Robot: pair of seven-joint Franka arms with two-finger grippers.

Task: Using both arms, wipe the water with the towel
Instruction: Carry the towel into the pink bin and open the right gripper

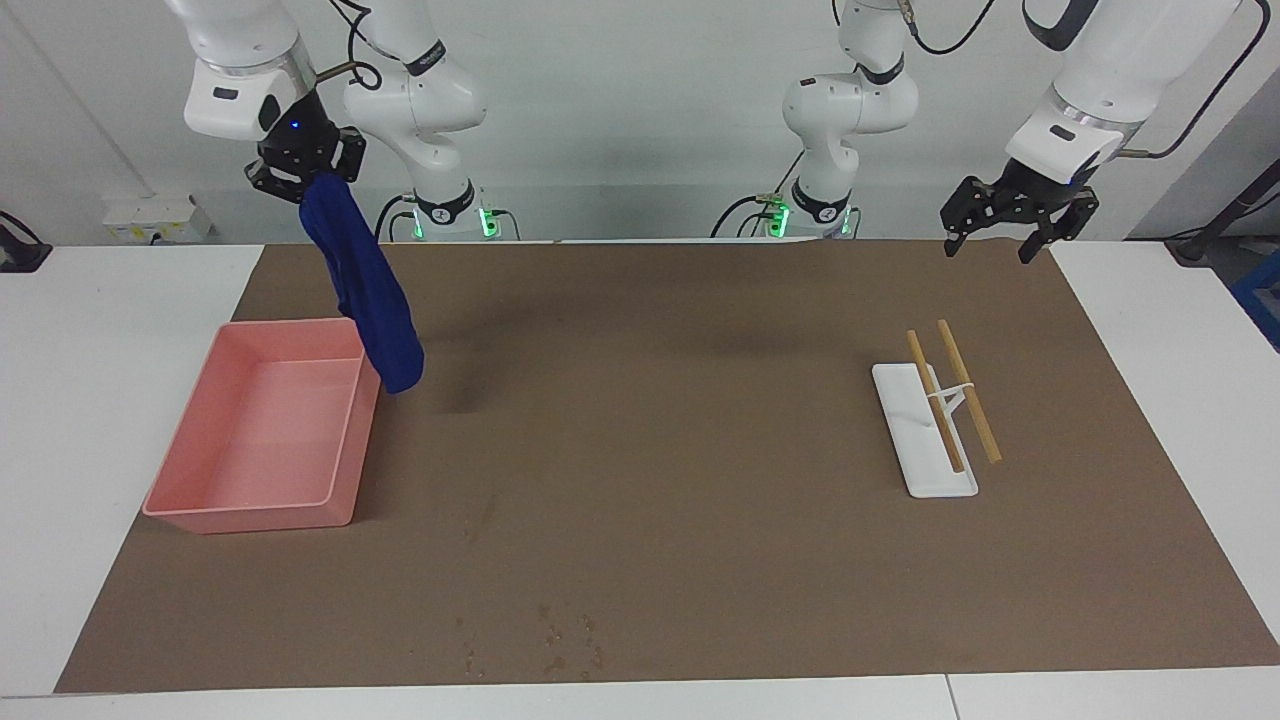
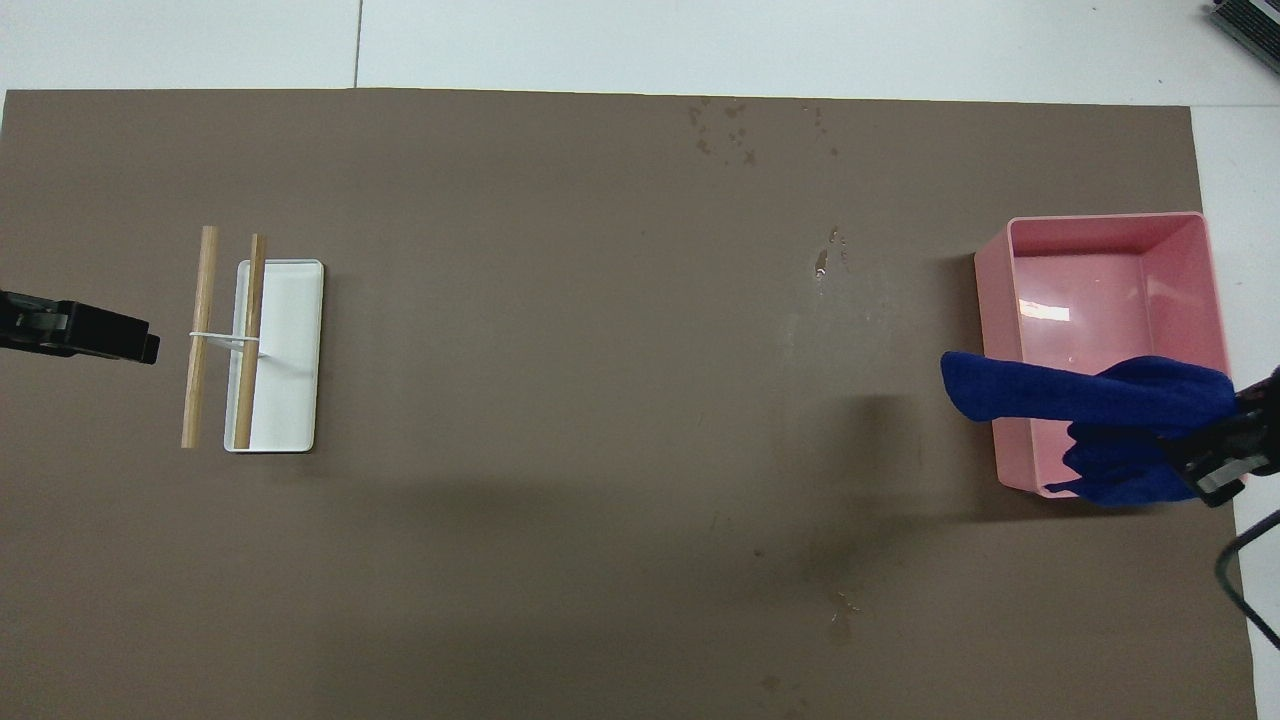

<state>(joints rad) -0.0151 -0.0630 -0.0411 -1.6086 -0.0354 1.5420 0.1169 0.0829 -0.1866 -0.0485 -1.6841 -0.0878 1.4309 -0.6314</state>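
A: From the facing view, what is the setting?
B: A white counter (image 1: 100,400) under a brown mat (image 1: 660,480), with a white wall at the robots' end. Water drops (image 1: 560,640) speckle the mat's edge farthest from the robots.
A: And the towel?
B: The towel (image 1: 362,290), deep blue and plain, hangs limp from the right end effector (image 1: 303,172), which is clamped on its top, over the pink tray's (image 1: 200,515) corner. The left end effector (image 1: 1010,222) waits with fingers spread, holding nothing, over the mat's edge near the white rack (image 1: 915,440) with two wooden rods (image 1: 965,385).
A: Overhead?
B: The towel (image 2: 1060,395) drapes across the tray (image 2: 1100,222); the right end effector (image 2: 1225,450) grips it. The left end effector (image 2: 140,345) is beside the rods (image 2: 200,340).
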